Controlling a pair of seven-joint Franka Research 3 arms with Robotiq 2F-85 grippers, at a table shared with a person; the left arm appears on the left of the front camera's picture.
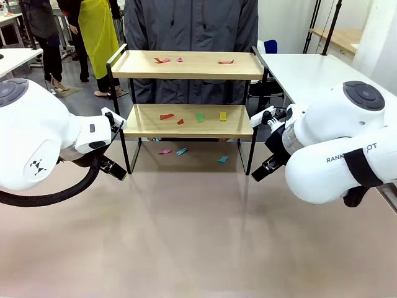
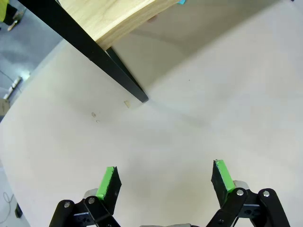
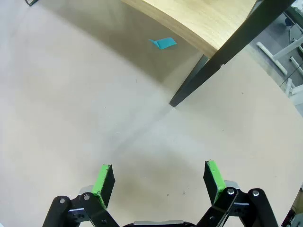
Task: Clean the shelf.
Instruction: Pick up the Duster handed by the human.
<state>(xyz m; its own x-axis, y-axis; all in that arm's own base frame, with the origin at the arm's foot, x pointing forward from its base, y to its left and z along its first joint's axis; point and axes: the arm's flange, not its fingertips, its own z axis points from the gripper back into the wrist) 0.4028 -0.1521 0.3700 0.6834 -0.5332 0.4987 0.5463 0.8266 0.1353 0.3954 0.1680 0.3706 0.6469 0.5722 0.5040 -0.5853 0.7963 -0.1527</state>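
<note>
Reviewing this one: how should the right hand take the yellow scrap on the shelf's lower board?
Probably from the open front, low and level: the top board covers the yellow scrap, and the side frame blocks the end. Pinch its near edge, since it looks thin and low.

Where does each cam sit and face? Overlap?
Front: fixed on robot's side, facing across the table at shelf and person; left arm, right arm, left pincer, right pincer show.
Left wrist: left arm, looking down at the shelf's left leg; own open fingers.
Right wrist: right arm, looking down at the right leg and teal scrap; own open fingers.
Shared: front and right wrist both show that scrap.
</note>
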